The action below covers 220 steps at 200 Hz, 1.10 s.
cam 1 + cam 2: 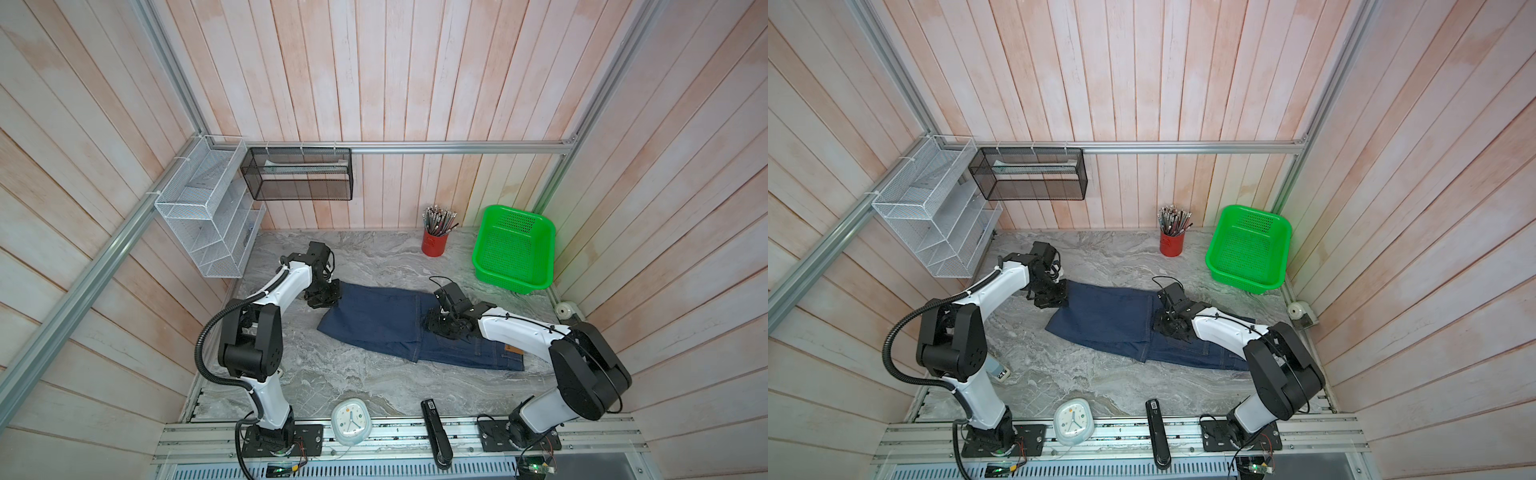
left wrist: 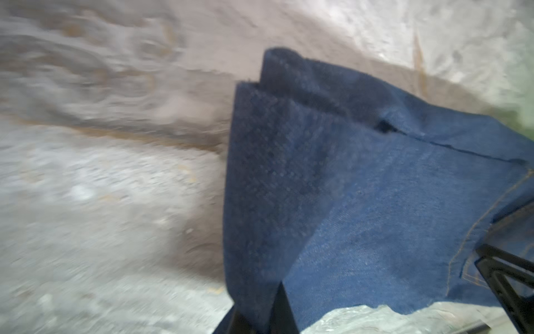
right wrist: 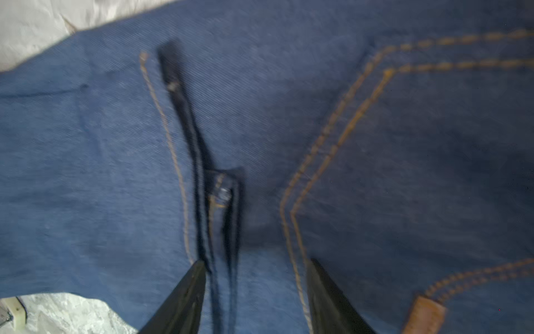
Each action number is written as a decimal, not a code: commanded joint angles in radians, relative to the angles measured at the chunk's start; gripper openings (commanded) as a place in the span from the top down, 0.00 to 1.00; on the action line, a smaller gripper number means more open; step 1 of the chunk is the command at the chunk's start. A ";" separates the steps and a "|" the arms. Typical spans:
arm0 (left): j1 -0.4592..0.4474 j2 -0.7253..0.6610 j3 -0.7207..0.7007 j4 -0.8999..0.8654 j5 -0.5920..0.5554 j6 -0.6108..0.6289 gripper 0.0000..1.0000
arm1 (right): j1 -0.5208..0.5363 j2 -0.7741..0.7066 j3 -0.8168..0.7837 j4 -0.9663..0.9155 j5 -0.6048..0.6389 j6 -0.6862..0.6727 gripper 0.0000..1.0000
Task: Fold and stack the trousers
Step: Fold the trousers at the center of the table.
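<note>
Left gripper [image 2: 257,316], clamped on the far fold corner of the trousers [image 1: 374,320] at mid-surface: lift low, carry toward the waistband; keep your right gripper [image 3: 256,261], jaws parted and empty, clear.

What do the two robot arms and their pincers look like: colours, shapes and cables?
The left arm and right arm have white links and bulky black joints. A ribbed black hose follows the left, thin black cables the right. The left pincer and right pincer are black with tapering fingers.
</note>
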 commanded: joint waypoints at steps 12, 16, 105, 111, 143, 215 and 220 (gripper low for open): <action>0.030 -0.053 0.034 -0.113 -0.147 0.019 1.00 | 0.043 0.058 0.068 0.022 -0.023 0.013 0.44; 0.032 -0.058 0.037 -0.116 -0.150 0.020 1.00 | 0.048 0.067 0.077 0.025 -0.027 0.014 0.45; 0.024 -0.143 0.197 -0.195 -0.084 0.006 1.00 | 0.118 0.295 0.236 0.109 -0.116 0.017 0.87; 0.014 -0.143 0.215 -0.200 -0.078 0.003 1.00 | 0.120 0.302 0.241 0.109 -0.115 0.017 0.87; -0.068 -0.131 0.333 -0.229 -0.042 -0.016 1.00 | 0.122 0.333 0.258 0.121 -0.112 0.019 0.87; -0.208 -0.062 0.504 -0.231 0.039 -0.079 1.00 | 0.125 0.371 0.295 0.153 -0.133 0.035 0.88; -0.219 -0.056 0.516 -0.231 0.045 -0.082 1.00 | 0.126 0.376 0.295 0.159 -0.138 0.041 0.88</action>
